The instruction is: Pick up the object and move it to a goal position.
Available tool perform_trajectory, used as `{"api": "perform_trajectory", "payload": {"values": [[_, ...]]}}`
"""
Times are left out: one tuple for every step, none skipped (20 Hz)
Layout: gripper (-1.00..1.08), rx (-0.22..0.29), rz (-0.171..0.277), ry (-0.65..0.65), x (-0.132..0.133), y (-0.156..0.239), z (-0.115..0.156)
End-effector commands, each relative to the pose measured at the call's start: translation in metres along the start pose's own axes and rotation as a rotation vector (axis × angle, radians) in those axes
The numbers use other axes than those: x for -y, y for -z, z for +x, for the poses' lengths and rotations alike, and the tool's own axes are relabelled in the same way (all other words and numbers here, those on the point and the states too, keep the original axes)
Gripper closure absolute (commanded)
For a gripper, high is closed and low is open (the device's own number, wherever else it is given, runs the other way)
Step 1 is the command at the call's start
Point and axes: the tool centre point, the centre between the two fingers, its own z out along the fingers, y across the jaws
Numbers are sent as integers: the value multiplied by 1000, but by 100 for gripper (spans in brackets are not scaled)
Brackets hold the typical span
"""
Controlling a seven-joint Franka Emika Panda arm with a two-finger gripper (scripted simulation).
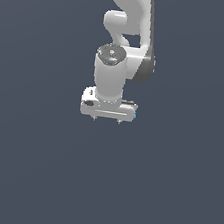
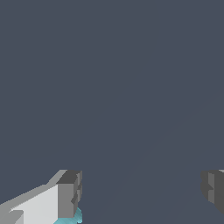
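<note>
On my wrist view, the end effector (image 2: 140, 192) stands wide, its two fingers (image 2: 68, 194) far apart with nothing between them. The cyan object (image 2: 72, 218) shows just beside one finger's base, partly hidden, above the plain grey surface (image 2: 112, 87).

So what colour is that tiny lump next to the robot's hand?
Turquoise blue. The lump shows best in the wrist view, peeking out beside one finger.

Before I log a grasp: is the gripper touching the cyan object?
Cannot tell. In the wrist view the object peeks out beside one finger of the open gripper, but the picture's edge crops their meeting point.
</note>
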Motion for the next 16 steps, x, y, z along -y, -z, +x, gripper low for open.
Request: {"api": "perform_trajectory", "payload": {"values": [[-92,0,0,0,0,0,0],[-92,0,0,0,0,0,0],[-92,2,0,-1,0,-1,-1],[-92,4,-1,-1,0,-2,-1],[-92,7,-1,-2,-1,-3,-2],[-92,10,-2,-2,-1,-5,-3],[-92,14,-2,-2,-2,-6,-5],[-92,17,-3,-1,-2,-7,-5],[-92,19,-3,0,-3,-8,-6],[-92,20,-3,2,-3,-8,-6],[-92,20,-3,4,-4,-8,-6],[-92,20,-3,4,-4,-8,-6],[-92,20,-3,4,-4,-8,-6],[-92,20,-3,2,-3,-8,-6],[-92,19,-3,0,-3,-8,-6],[-92,19,-3,-3,-2,-9,-6]]}}
